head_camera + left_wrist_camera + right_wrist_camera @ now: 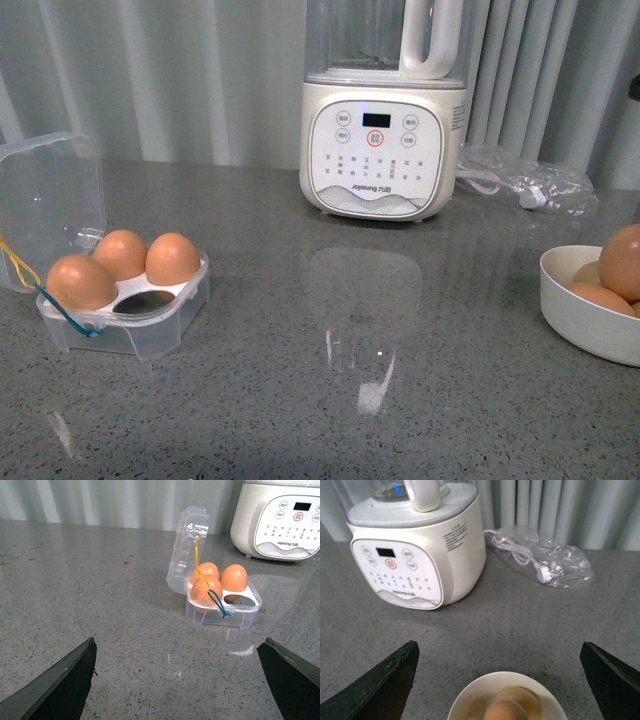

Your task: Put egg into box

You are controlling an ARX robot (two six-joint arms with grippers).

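Observation:
The clear egg box (pixel 150 325) stands at the left with its lid (pixel 50 195) open; three orange-brown eggs (pixel 120 252) fill three holes and the front right hole (pixel 145 301) is empty. It also shows in the left wrist view (pixel 222 615). More eggs (pixel 625 262) lie in a round white bowl (pixel 580 315) at the right edge. My left gripper (pixel 180 680) is open and empty, short of the box. My right gripper (pixel 500 680) is open and empty above the bowl (pixel 470 702), whose eggs (pixel 512 707) lie between the jaws. Only the tip of my right gripper shows in the front view, at the right edge.
A white blender (pixel 385 130) stands at the back middle, also in the right wrist view (pixel 415 555). A clear bag with a power cord (pixel 530 180) lies to its right. Grey curtains hang behind the speckled grey counter (pixel 350 400).

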